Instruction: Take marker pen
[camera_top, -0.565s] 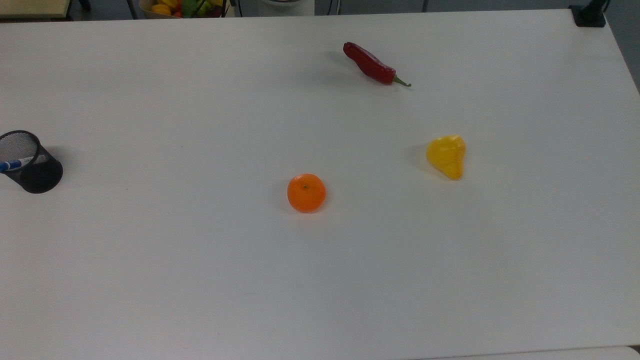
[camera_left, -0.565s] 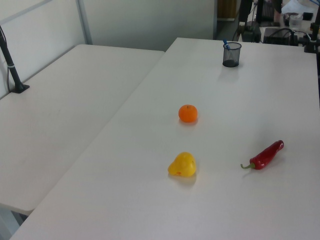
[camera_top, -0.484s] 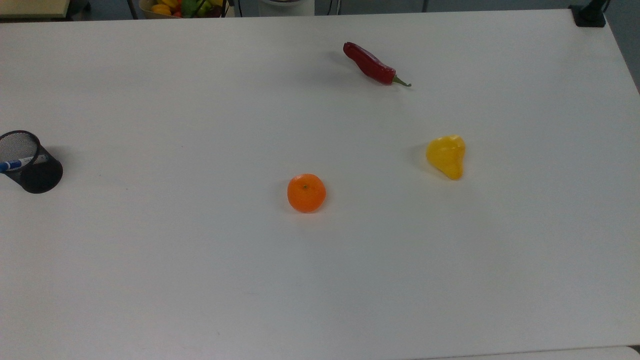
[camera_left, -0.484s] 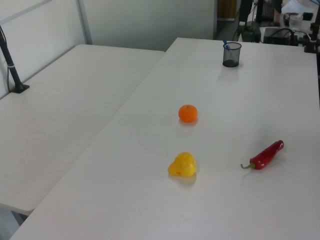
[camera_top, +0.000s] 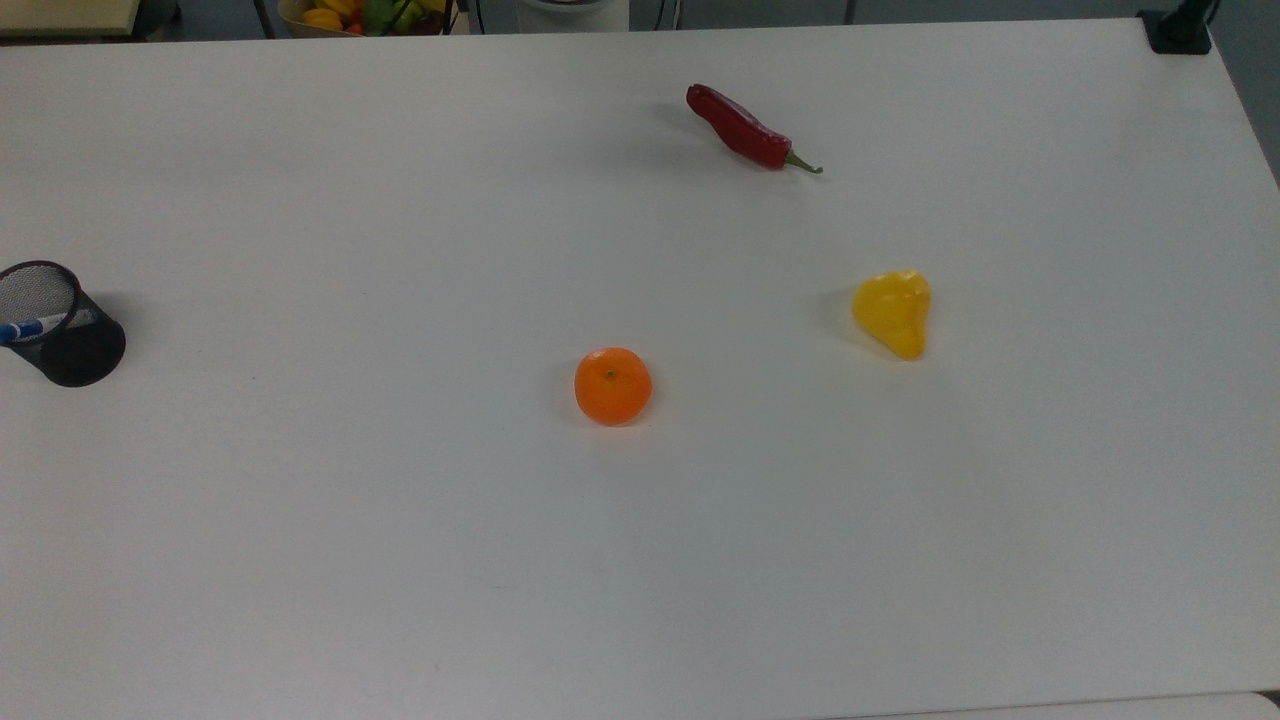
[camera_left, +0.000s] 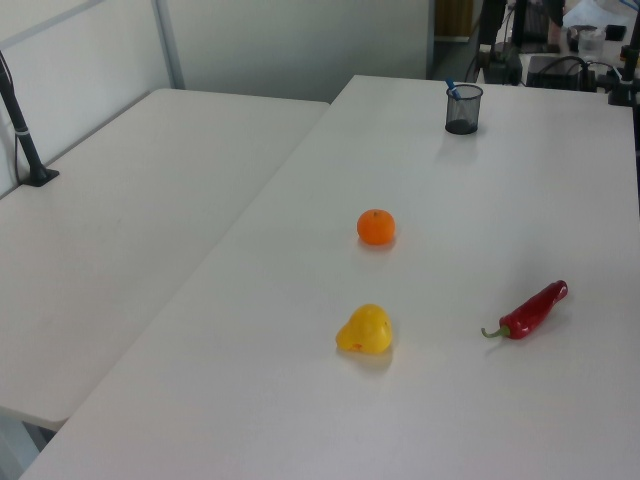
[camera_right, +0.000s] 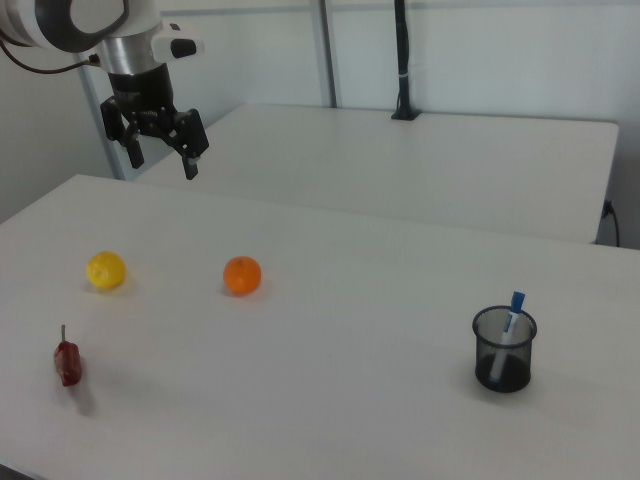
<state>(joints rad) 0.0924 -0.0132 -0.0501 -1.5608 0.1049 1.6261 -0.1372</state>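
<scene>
White worktop (camera_right: 330, 400) under pale walls. Going left to right in the right view: a red chilli (camera_right: 67, 362) at the near edge, a yellow fruit (camera_right: 106, 270), the arm's jaws (camera_right: 160, 147) hanging open high above the worktop, an orange (camera_right: 242, 275), then a black mesh cup (camera_right: 504, 349) with the marker (camera_right: 514, 312) standing inside, blue cap up.

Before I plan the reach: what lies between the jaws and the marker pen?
In the right view, the orange sits near that line between gripper and marker pen in its mesh cup; otherwise bare table.
</scene>
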